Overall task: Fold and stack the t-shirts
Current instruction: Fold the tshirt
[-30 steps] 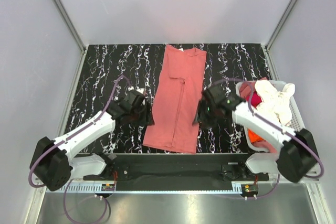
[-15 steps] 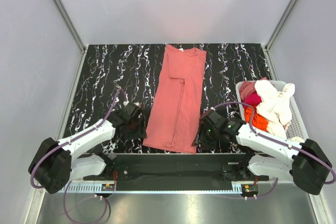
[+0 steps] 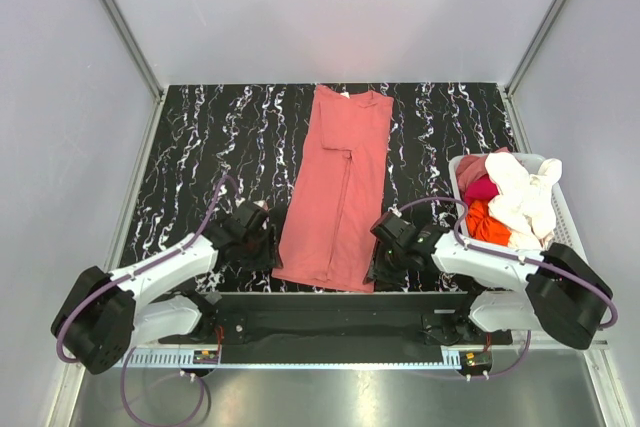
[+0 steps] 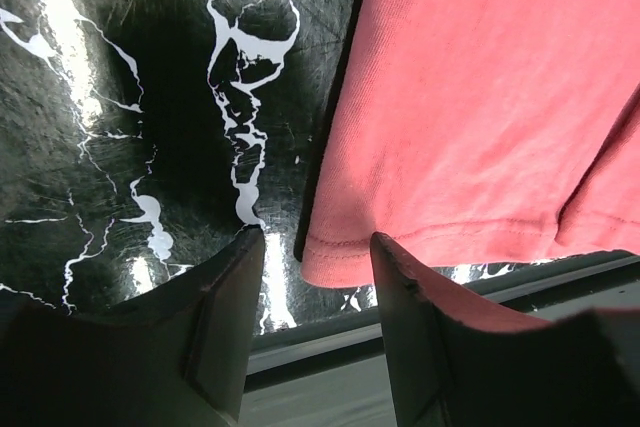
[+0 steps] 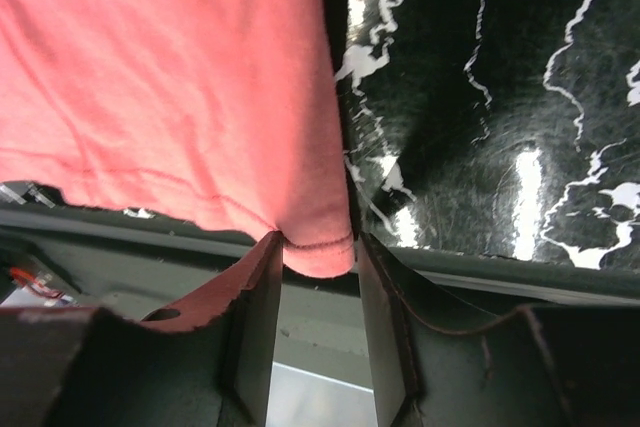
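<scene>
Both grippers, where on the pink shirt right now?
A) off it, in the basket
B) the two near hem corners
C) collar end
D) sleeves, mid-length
B: in the wrist views, the left gripper and the right gripper each have their jaws either side of a hem corner of the salmon-pink t-shirt, and the jaws are apart.

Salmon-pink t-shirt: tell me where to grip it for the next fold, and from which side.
Grip the salmon-pink t-shirt by its two near hem corners, one per hand, coming low from the near edge of the table. It lies flat as a narrow strip, hem at that edge, so both corners are exposed; the left hand and right hand each straddle one, jaws open.
</scene>
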Controlling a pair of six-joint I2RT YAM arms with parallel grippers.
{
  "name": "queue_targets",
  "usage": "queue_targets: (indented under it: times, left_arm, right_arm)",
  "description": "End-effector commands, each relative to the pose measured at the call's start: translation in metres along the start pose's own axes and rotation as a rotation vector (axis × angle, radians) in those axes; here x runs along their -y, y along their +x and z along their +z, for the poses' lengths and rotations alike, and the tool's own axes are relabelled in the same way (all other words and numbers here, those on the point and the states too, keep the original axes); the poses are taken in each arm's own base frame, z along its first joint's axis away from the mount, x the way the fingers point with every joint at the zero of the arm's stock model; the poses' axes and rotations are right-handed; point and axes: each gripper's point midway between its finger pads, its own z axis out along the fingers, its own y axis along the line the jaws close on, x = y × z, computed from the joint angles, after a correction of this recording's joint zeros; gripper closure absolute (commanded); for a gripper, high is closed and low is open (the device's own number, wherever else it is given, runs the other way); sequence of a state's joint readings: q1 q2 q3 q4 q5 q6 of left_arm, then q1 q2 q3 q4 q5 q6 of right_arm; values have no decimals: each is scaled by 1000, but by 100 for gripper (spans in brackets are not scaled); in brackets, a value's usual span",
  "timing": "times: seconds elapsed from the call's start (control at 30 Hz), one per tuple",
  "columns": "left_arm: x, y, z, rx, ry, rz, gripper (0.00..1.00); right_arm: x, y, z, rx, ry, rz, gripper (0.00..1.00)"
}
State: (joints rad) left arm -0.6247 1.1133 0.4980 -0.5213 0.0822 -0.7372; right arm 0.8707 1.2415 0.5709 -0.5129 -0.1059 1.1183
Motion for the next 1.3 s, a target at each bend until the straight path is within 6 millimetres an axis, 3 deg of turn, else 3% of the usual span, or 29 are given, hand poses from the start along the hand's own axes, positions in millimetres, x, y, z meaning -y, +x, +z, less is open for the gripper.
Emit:
queue_targets:
  times: [0.0, 0.13, 0.2, 0.33, 0.53, 0.7, 1.07, 1.27]
  left_arm:
    - [7, -2, 0, 14, 37, -6, 49]
    - [8, -1, -1, 11, 48, -7, 51]
    - [10, 0, -2, 14, 56, -2, 53]
    - [14, 5, -5, 16, 63, 10, 54]
    - [30, 17, -13, 8, 107, 17, 53]
    - [29, 21, -17, 12, 106, 15, 55]
    - [32, 28, -6, -11, 111, 33, 57]
    - [37, 32, 3, -52, 116, 49, 66]
  right_arm:
    - [-1, -3, 7, 28, 17, 3, 57]
    - [6, -2, 12, 26, 43, 3, 60]
    - [7, -3, 12, 39, 41, 3, 68]
    - [16, -4, 3, 66, 63, 12, 100]
    - [30, -5, -15, 98, 96, 6, 100]
    - [38, -8, -28, 134, 111, 0, 100]
    - [33, -11, -33, 152, 87, -8, 100]
    - [32, -11, -34, 153, 80, -11, 100]
